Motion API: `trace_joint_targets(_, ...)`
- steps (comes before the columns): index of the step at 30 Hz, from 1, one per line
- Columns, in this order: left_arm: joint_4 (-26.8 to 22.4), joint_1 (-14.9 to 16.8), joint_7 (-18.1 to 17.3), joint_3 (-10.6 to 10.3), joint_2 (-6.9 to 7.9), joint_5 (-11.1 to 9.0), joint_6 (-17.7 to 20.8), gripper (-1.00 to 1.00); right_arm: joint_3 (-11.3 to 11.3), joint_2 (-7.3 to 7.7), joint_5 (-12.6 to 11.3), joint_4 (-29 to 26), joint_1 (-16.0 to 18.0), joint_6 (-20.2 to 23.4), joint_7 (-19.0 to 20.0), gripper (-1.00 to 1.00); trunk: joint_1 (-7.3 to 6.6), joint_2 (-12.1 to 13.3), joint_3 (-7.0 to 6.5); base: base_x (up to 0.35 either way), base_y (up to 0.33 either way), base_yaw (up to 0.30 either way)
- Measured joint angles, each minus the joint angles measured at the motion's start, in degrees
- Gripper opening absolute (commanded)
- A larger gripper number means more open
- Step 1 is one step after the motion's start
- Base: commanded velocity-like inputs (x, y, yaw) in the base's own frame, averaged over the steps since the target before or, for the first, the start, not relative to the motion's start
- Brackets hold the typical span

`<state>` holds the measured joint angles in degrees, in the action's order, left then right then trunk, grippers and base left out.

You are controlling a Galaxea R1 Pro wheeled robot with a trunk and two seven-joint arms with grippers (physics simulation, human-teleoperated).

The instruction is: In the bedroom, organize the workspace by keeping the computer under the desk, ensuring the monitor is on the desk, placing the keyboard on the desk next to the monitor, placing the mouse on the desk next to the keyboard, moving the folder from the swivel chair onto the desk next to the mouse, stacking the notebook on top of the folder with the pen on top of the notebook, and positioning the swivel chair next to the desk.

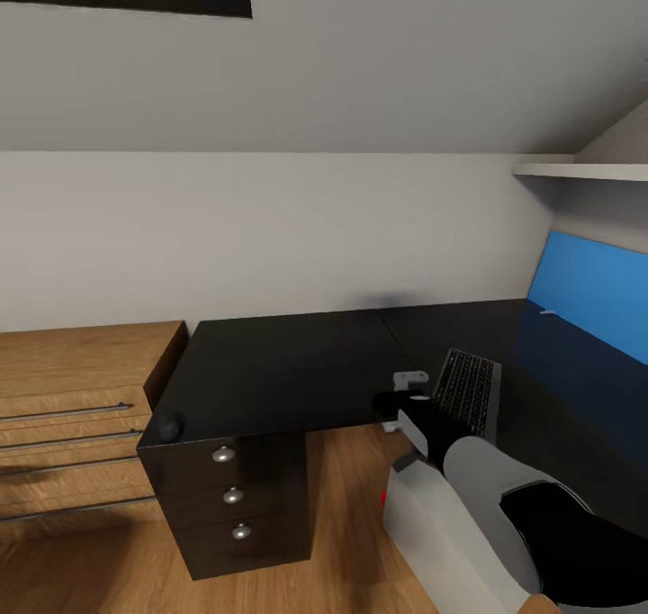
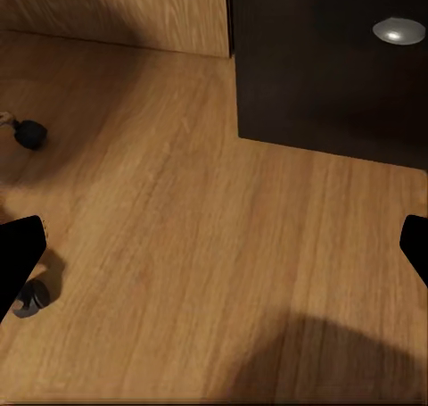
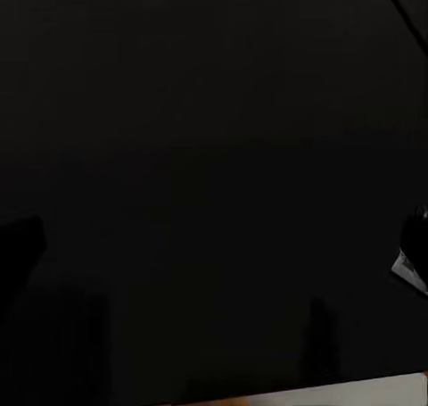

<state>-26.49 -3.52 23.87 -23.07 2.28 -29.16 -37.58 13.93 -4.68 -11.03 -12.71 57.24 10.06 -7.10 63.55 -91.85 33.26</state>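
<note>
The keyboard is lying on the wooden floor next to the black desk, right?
Not quite. The keyboard is lying on top of the black desk, near its front edge, not on the wooden floor. The head view shows it there, just beyond the right gripper.

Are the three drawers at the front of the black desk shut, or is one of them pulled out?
Shut. In the head view, the three drawer fronts sit flush with one another under the desk top, and none sticks out.
</note>
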Motion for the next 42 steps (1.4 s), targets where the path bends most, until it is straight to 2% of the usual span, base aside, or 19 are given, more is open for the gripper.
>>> trace_joint_targets(4,0.8,0.0,0.0,0.0,-0.06,0.0,0.0,1.0,-0.2,0.3,0.0,-7.2,-1.9,1.9,0.0,1.0,0.0,0.0,0.0,0.0,0.0,0.0)
trace_joint_targets(8,1.0,0.0,0.0,0.0,-0.06,0.0,0.0,1.0,-0.4,0.68,0.1,-17.6,-6.4,6.9,-0.5,1.0,0.0,0.0,0.0,0.0,0.0,0.0)
trace_joint_targets(9,1.0,0.0,0.0,0.0,-0.07,0.0,0.0,1.0,-0.5,1.06,0.1,-22.8,-8.6,9.4,-1.3,1.0,0.0,0.0,0.0,0.0,0.0,0.0)
trace_joint_targets(10,1.0,0.0,0.0,0.0,-0.07,0.0,0.0,1.0,-0.8,1.65,-0.1,-30.8,-12.4,12.9,-3.1,1.0,0.0,0.0,0.0,0.0,0.0,0.0)
trace_joint_targets(11,1.0,0.0,0.0,0.0,-0.07,0.0,0.0,1.0,-1.3,1.98,-0.6,-36.2,-15.3,14.8,-4.4,1.0,0.0,0.0,0.0,0.0,0.0,0.0)
trace_joint_targets(13,1.0,0.0,0.0,0.0,-0.07,0.0,0.0,1.0,-2.2,2.19,-1.5,-41.2,-18.1,16.1,-5.8,1.0,0.0,0.0,0.0,0.0,0.0,0.0)
trace_joint_targets(14,1.1,0.0,0.0,0.0,-0.04,0.0,0.0,1.0,-3.3,2.32,-2.6,-45.7,-20.8,16.9,-6.9,1.0,0.0,0.0,0.0,0.0,0.0,0.0)
trace_joint_targets(17,1.1,0.0,0.1,0.0,-0.01,0.0,0.0,1.0,-5.0,2.43,-4.3,-52.8,-24.6,17.8,-8.0,1.0,0.0,0.0,0.0,0.0,0.0,0.0)
trace_joint_targets(18,1.1,0.0,0.1,0.0,0.0,0.0,0.0,1.0,-6.0,2.49,-6.1,-59.2,-27.9,18.6,-8.6,1.0,0.0,0.0,0.0,0.0,0.0,0.0)
trace_joint_targets(19,1.1,0.0,0.1,0.0,0.01,0.0,0.0,1.0,-6.3,2.51,-6.8,-61.4,-29.1,18.9,-8.7,1.0,0.0,0.0,0.0,0.0,0.0,0.0)
trace_joint_targets(23,1.1,0.0,0.1,0.0,0.06,0.0,0.0,1.0,-6.8,2.54,-9.4,-67.2,-32.3,19.8,-9.0,1.0,0.0,0.0,0.0,0.0,0.0,0.0)
trace_joint_targets(28,1.1,0.0,0.1,0.0,0.09,0.0,0.0,1.0,-7.1,2.56,-13.0,-71.0,-34.3,20.3,-9.2,1.0,0.0,0.0,0.0,0.0,0.0,0.0)
trace_joint_targets(29,1.1,0.0,0.0,0.1,0.12,0.0,-0.2,1.0,-7.2,2.49,-16.3,-73.3,-34.9,20.4,-9.3,1.0,0.0,0.0,0.0,0.0,0.0,0.0)
trace_joint_targets(32,1.1,0.0,0.0,0.1,0.16,0.0,-0.2,1.0,-7.3,2.54,-18.7,-74.1,-35.1,20.4,-9.3,1.0,0.0,0.0,0.0,0.0,0.0,0.0)
trace_joint_targets(37,1.1,0.0,0.0,0.1,0.14,0.0,-0.2,1.0,-7.5,2.65,-21.3,-74.5,-35.9,20.2,-9.3,1.0,0.0,0.0,-0.02,-0.011,0.009,-0.043)
trace_joint_targets(42,1.1,0.0,0.0,0.1,0.12,0.0,-0.2,1.0,-7.6,2.63,-21.4,-74.6,-36.0,20.1,-9.3,1.0,0.02,0.0,-0.19,-0.174,0.154,-0.204)
